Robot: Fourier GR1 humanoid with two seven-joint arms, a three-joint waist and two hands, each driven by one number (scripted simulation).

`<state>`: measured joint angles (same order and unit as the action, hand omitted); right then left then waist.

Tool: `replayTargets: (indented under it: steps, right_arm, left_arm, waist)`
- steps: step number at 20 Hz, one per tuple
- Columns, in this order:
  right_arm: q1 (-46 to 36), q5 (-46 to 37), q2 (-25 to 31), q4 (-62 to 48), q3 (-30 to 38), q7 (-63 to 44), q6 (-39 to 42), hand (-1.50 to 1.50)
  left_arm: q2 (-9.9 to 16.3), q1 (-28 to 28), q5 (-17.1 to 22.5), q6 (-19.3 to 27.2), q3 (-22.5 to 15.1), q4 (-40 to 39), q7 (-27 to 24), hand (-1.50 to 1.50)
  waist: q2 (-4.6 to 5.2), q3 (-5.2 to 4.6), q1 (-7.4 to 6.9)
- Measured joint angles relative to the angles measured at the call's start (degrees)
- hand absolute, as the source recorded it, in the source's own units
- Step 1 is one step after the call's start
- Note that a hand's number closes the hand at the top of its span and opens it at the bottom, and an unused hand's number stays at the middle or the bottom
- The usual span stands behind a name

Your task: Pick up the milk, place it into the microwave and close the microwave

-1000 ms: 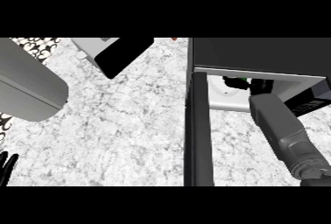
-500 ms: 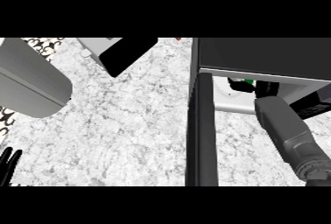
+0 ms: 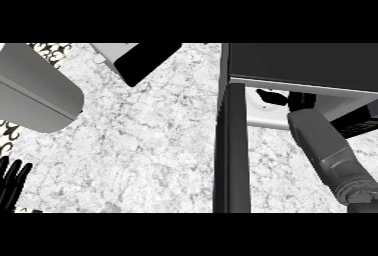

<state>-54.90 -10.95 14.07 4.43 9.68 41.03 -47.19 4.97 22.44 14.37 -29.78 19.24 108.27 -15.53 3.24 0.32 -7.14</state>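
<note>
The microwave point(image 3: 303, 65) stands at the upper right with its door point(image 3: 232, 150) swung open toward me, seen edge-on as a dark upright slab. My right forearm reaches into the cavity, and my right hand point(image 3: 299, 100) is partly hidden under the microwave's top. The milk point(image 3: 267, 100) is hidden; the white shape inside the cavity, just left of that hand, is the microwave's floor, with dark fingers point(image 3: 272, 94) curled across it. My left hand point(image 3: 11, 182) rests open at the lower left edge, fingers up.
A large grey rounded object point(image 3: 33, 95) lies on the marble counter point(image 3: 148, 150) at the left. A grey and black flat object point(image 3: 144, 60) sits at the top centre. The open door divides the counter from the strip in front of the microwave.
The green patch of the milk seen earlier is now hidden. My right forearm has shifted slightly inside the microwave opening. The left hand has moved slightly further into view.
</note>
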Motion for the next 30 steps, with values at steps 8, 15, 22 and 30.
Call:
replayTargets:
  steps: [8, 15, 22, 30]
  right_arm:
    - [-1.4, -1.0, -1.0, 0.0, -0.5, -0.7, -0.9, -1.5]
    - [-1.9, -1.8, -2.5, -0.4, -1.0, -1.3, -0.7, -1.5]
    - [-0.5, -1.3, -2.9, 0.4, -0.3, 0.1, 1.0, -1.5]
    - [2.3, 0.1, -2.5, 1.7, 1.3, 3.3, 4.7, -1.5]
  left_arm:
    - [0.3, -1.8, -1.9, 0.2, -0.1, -2.4, -1.1, -1.5]
    - [-0.2, -1.6, -2.5, -0.2, -0.5, -3.5, -2.1, -1.5]
    - [-0.5, -0.9, -3.3, -0.5, -0.4, -3.7, -3.5, -1.5]
    - [-2.1, 1.7, -3.4, -0.1, -0.5, -0.7, -3.6, -1.5]
  waist:
    - [-0.05, -0.02, -0.17]
    - [-0.49, -0.05, 0.49]
    - [-0.9, -0.06, 1.4]
    - [-1.5, -0.07, 2.57]
